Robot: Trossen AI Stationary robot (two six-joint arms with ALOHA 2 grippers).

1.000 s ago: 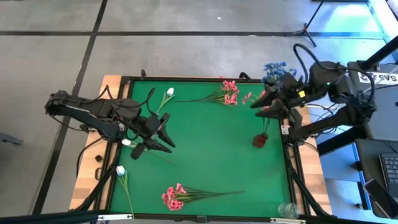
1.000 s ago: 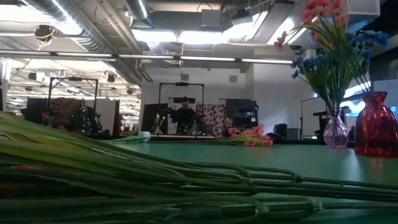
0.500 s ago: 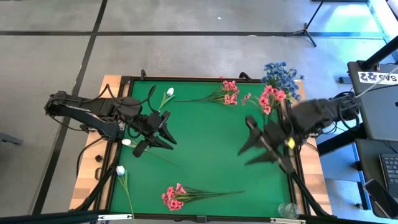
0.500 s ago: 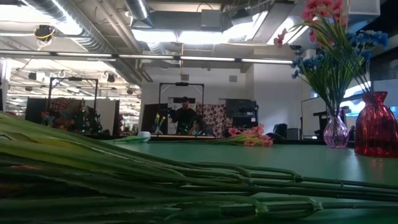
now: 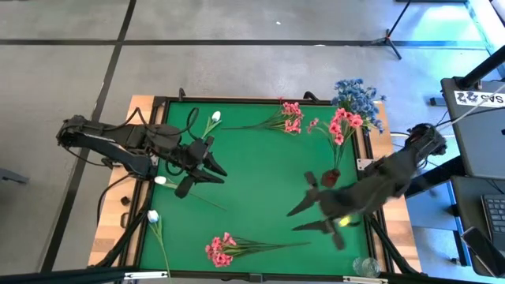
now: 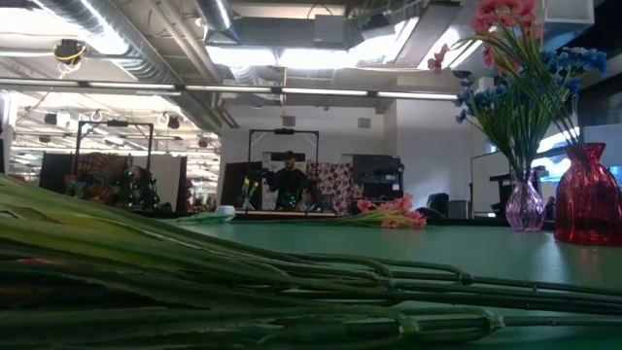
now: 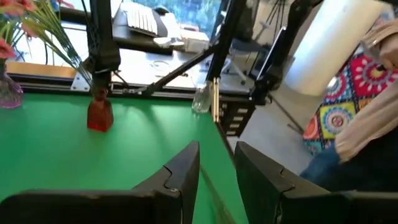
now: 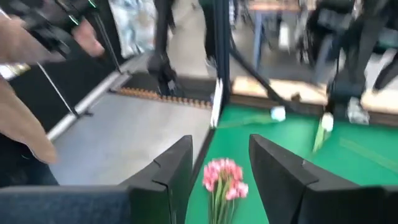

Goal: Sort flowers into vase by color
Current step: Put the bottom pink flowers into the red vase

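Note:
Pink flowers stand in the red vase at the table's right side. Blue flowers stand at the far right corner, in a purple vase. Loose on the green mat lie a pink spray at the far edge, another pink spray near the front, and white buds on the left. My right gripper hovers open over the mat's near right part, to the right of the near pink spray. My left gripper hovers open over the left part, holding nothing.
A small clear glass stands at the near right corner. The mat has a raised black frame. Green stems lie right before the low camera. A person's hand shows beyond the table.
My right gripper has swung away from the vases at the far right, toward the near edge and the table's middle, sinking lower and rolling; it stays open and holds nothing. The pink flowers stay in the red vase. My left gripper has turned slightly in place.

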